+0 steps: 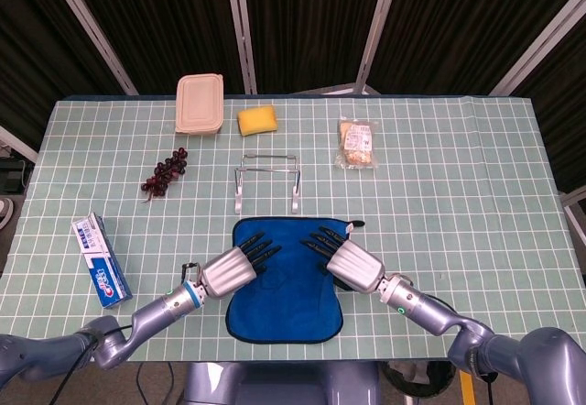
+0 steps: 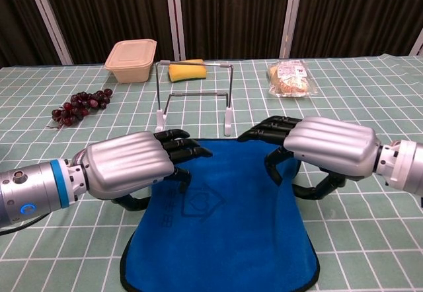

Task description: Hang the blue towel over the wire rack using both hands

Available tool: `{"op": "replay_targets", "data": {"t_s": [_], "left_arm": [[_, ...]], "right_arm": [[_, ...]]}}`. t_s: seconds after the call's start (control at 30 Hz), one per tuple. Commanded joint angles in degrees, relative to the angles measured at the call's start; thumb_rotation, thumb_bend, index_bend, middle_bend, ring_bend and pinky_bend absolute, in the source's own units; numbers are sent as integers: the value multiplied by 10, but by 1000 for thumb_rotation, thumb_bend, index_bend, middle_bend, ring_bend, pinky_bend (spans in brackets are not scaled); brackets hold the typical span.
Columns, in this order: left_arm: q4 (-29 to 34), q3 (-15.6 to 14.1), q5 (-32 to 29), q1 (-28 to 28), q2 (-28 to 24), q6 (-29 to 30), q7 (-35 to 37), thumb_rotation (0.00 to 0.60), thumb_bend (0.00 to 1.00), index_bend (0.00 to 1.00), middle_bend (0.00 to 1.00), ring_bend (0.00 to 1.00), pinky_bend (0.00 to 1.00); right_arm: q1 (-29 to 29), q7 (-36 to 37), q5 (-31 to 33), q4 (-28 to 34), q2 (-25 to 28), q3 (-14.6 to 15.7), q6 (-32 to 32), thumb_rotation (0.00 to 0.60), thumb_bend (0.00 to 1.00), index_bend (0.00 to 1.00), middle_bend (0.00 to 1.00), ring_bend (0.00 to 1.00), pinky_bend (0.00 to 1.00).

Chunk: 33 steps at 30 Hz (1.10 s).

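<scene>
Near the wire rack (image 1: 266,183), the blue towel (image 1: 286,286) lies flat on the surface (unlifted), left hand (image 2: 132,166) and right hand (image 2: 317,146) pinching its far corners.

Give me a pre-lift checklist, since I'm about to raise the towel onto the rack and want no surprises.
1. Blue towel lying flat, near the rack: ok.
2. Wire rack upright, wires bare: ok.
3. Left hand on the towel's far left corner: ok; firm grip: cannot tell.
4. Right hand at the far right corner: ok; fabric pinched: ok.
5. Sponge and lunch box beyond the rack, apart from it: ok.
</scene>
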State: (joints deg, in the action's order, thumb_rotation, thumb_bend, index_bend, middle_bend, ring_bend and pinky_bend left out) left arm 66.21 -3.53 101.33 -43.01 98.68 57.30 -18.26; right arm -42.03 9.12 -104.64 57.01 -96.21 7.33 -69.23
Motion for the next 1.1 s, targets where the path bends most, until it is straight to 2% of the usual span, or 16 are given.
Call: {"op": "replay_targets", "data": {"t_s": [0.03,0.17,0.33,0.63,0.87,1.1], "left_arm": [[-1,-1,-1,-1,1,2,3,600,526,404,0,0,0],[-2,-4,-2,-1,2,5,8,600,530,439,0,0,0],[-3,-5,-5,-1,5,10,17,600,530,654,0,0,0],[-7,5,-7,9,9,52,27,600,529,802,0,0,0],[34,38,-14,24,-28,124,39,600,529,816,0,0,0],[92,74,-33,31,-79,160,44,600,531,816,0,0,0]], "right_arm": [[0,-1,-1,2,1,0,-1,600,451,668,43,0,0],[0,-3,-1,3,3,0,-1,600,450,668,43,0,0],[1,-3,-2,5,3,0,-2,600,450,668,44,0,0],[2,-11,-6,23,19,-3,-17,600,450,668,47,0,0],[-2,-40,-4,109,82,-33,-53,600,451,668,49,0,0],[-16,-82,12,208,143,-69,-43,600,450,668,49,0,0]]}}
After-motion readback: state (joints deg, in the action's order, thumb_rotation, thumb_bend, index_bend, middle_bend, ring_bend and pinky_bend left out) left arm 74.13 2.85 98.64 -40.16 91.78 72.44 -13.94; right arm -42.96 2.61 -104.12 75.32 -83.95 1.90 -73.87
